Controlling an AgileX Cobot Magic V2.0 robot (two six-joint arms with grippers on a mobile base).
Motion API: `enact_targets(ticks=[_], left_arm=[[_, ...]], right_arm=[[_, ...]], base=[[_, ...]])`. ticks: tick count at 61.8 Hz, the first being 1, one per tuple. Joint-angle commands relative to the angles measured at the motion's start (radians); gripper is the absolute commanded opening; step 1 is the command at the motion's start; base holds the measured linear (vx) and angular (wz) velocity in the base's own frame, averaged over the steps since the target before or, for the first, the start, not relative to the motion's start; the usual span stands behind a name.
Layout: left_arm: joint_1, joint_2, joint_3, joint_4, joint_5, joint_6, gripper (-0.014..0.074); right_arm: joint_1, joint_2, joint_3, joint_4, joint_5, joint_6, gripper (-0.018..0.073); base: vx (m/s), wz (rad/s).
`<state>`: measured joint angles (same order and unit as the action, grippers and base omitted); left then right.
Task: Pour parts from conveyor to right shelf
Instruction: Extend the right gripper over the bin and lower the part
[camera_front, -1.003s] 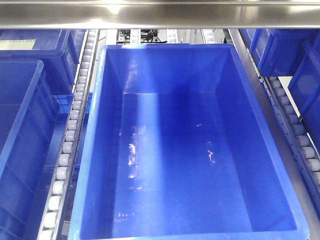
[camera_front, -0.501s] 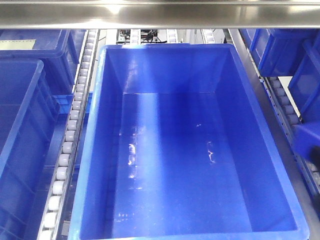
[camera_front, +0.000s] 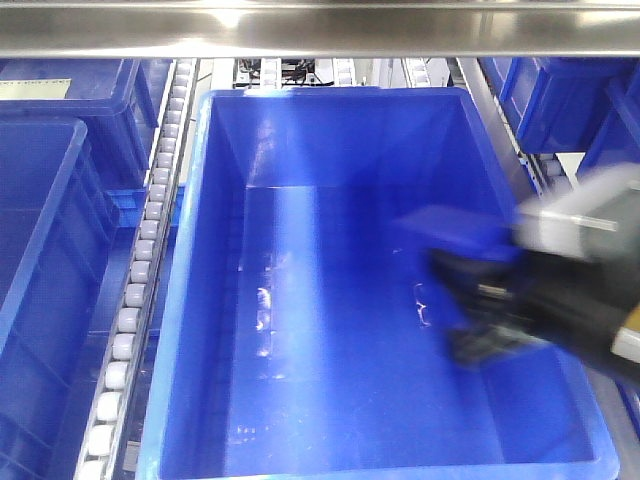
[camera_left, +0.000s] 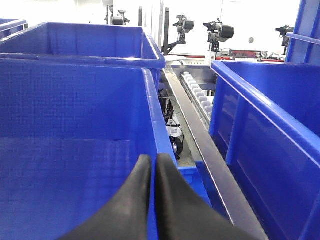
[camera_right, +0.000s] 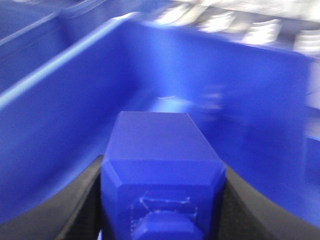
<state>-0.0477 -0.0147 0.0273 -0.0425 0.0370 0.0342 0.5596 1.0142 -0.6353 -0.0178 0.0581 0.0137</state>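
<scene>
The part, a small bright-blue block (camera_right: 160, 150) with a square knob facing the camera, sits between the black fingers (camera_right: 82, 200) of my right gripper (camera_right: 162, 167), which is shut on it. In the front view this block (camera_front: 452, 233) and the blurred right arm hang over the right half of the big middle bin (camera_front: 200, 300) on the right shelf. My left gripper (camera_left: 151, 159) is shut with nothing in it, just above the rim of a blue bin (camera_left: 155, 107). The conveyor is out of view.
The shelf's roller rails (camera_front: 140, 270) run between the bins. A steel crossbar (camera_front: 320, 30) spans the top of the front view. More blue bins stand at left (camera_front: 40, 250) and far right (camera_front: 560, 100). A steel rail (camera_left: 210, 165) separates bins in the left wrist view.
My right arm has swept in from the right edge with the block, from outside the bin to over its right half. The bin itself has not moved.
</scene>
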Motion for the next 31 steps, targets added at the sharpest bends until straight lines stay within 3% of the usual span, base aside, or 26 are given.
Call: enact_targets(ticks=[1, 19, 31], left_arm=[[-0.008, -0.011, 0.031, -0.003, -0.077, -0.009, -0.0006], [-0.008, -0.011, 0.031, -0.003, -0.077, -0.009, -0.0006], [-0.008, -0.011, 0.031, -0.003, -0.077, -0.009, -0.0006]], right_arm=[[0.005, 0.108, -0.08, 0.026, -0.127, 0.033, 0.012], [0.003, 0.408, -0.179, 0.241, -0.28, 0.067, 0.0136], [-0.008, 0.525, -0.218, 0.269, -0.283, 0.063, 0.0222]], base=[[0.0, 0.0], [0.0, 0.0], [0.0, 0.0]])
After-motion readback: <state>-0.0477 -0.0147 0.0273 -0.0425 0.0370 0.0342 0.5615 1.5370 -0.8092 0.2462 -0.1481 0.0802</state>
